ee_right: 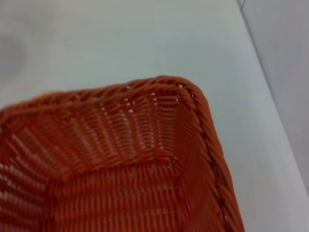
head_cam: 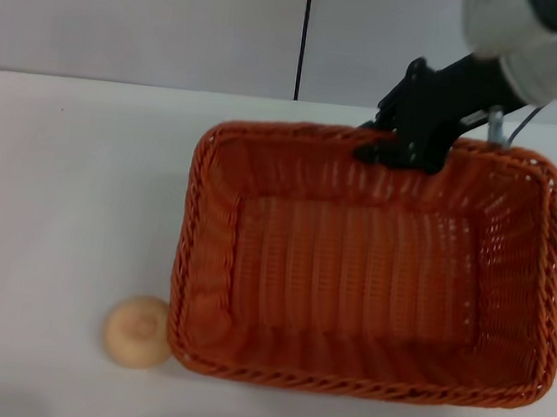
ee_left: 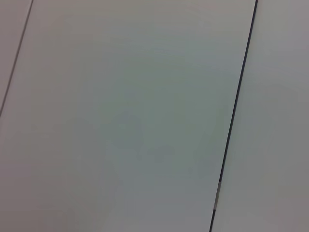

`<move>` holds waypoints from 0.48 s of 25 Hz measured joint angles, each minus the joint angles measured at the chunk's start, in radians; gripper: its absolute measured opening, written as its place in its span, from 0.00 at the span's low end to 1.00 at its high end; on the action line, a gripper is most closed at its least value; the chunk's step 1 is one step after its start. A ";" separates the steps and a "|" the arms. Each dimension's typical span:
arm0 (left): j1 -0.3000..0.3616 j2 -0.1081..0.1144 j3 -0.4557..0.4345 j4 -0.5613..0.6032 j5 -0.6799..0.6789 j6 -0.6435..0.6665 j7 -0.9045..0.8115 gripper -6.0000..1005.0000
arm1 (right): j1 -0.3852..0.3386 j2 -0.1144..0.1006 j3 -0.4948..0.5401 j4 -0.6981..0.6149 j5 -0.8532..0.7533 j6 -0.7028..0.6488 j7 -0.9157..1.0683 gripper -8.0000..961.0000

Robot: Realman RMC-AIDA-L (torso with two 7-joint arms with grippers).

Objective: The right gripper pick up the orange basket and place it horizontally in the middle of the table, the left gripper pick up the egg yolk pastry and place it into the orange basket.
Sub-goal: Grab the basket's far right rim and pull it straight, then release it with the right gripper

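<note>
Orange basket (head_cam: 368,264) rim at right gripper (head_cam: 403,147)

Wide open white table (head_cam: 61,174) to the left, nothing standing there. Orange basket (head_cam: 366,279) fills the middle and right, inside bare. Right gripper (head_cam: 407,143) at the far rim, blocking that edge. Egg yolk pastry (head_cam: 139,331) just beside the near-left corner.

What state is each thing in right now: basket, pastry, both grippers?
orange basket: upright on the table, long side across, nothing inside.
egg yolk pastry: on the table just outside the basket's near left corner, not yet picked up.
right gripper: at the basket's far rim, apparently closed on it.
left gripper: out of view.
</note>
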 joint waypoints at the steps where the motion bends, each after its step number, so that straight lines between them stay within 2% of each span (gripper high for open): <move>1: 0.001 0.000 0.000 0.000 0.000 -0.003 0.000 0.81 | -0.001 0.000 -0.015 0.007 -0.001 0.012 -0.002 0.18; 9: 0.002 0.000 -0.002 0.000 -0.001 -0.019 0.000 0.81 | -0.015 0.001 -0.095 0.014 -0.003 0.067 -0.023 0.18; 12: 0.000 0.000 -0.002 0.000 -0.001 -0.020 0.000 0.81 | -0.025 0.002 -0.156 0.005 -0.005 0.093 -0.023 0.18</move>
